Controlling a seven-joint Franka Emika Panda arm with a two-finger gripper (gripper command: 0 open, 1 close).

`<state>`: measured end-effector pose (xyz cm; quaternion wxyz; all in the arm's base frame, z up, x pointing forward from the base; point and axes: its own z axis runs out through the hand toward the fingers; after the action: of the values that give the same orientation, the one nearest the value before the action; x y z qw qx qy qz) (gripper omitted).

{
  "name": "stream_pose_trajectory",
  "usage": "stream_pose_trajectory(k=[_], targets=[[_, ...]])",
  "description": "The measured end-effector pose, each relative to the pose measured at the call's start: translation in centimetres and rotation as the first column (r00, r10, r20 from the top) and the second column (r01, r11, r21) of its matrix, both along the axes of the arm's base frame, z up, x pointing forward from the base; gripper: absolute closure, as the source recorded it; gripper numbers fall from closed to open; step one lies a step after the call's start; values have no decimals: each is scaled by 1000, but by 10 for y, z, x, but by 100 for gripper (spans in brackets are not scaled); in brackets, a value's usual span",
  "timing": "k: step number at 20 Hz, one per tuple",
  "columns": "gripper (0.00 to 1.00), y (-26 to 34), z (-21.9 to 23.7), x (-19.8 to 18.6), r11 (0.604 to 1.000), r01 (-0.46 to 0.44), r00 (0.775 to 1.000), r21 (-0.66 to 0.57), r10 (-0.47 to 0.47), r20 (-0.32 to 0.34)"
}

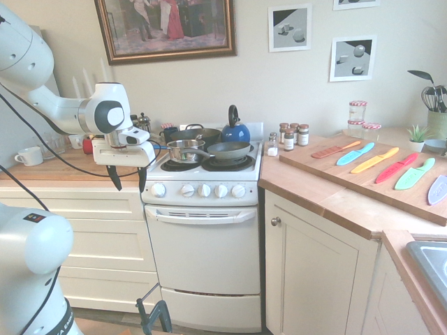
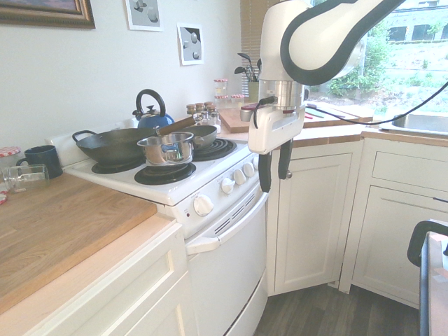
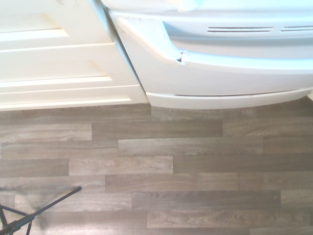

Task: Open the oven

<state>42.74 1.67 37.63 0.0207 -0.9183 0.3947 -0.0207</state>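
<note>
The claw [image 1: 128, 183] hung empty with its fingers parted, near the front of the oven [image 1: 204, 258], its tips pointing down. The oven stood between the cream drawers [image 1: 105, 244] and the cream cabinet [image 1: 318, 269], its door shut and pans [image 1: 229, 151] on top.

This place is a kitchen, because there are a white four-burner range [image 1: 202, 262] with round knobs, dark and silver metal pans [image 2: 119, 147] on it, cream wooden cabinets [image 2: 313, 217] and a grey metal sink [image 1: 431, 262].
</note>
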Motion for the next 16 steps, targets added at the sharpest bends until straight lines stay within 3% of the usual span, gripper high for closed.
stream_pose_trajectory(k=[7, 16], targets=[[0, -41, -43, 5, 999, 49, 997, -16, -50, -57], [0, -98, -139, 74, 997, 69, 998, -21, -69, -14]])
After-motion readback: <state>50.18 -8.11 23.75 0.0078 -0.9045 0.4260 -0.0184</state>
